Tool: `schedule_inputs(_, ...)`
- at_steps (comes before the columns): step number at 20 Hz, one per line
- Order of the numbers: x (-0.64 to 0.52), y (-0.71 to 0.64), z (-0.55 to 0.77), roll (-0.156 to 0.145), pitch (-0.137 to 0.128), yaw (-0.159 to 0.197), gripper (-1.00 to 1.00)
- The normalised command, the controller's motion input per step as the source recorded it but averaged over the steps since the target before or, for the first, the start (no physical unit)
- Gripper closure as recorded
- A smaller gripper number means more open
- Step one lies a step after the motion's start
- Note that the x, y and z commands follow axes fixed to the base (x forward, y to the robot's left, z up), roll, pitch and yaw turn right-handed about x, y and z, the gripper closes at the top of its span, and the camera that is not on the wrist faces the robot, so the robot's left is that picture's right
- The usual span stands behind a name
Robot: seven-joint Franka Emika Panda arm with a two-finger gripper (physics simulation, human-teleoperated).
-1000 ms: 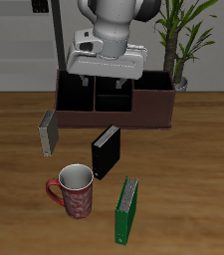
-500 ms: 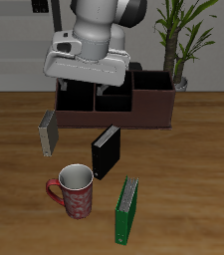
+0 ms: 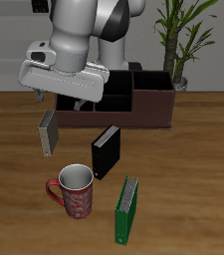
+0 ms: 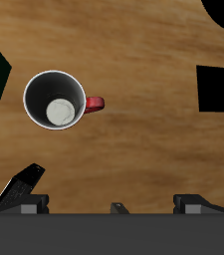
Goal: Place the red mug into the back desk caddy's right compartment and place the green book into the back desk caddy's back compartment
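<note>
the gripper (image 3: 59, 98) is held wide and empty above the grey book; it should be centred over the book before lowering.

The arm leaned forward with its wrist bent downward; the tool (image 3: 60, 101) hung raised, fingers spread (nothing between them).

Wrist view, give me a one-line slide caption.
Looking straight down on the upright red mug, handle out sideways, standing among books on the wooden table.
</note>
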Motion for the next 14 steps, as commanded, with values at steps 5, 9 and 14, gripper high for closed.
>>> schedule_inputs(5, 0.17, -0.11, -0.29, -0.016, 0.003, -0.066, -1.0)
schedule_inputs(9, 0.11, 0.08, -0.29, 0.033, -0.034, -0.092, -1.0)
schedule_inputs(14, 0.14, 0.15, -0.2, 0.021, -0.049, -0.057, -1.0)
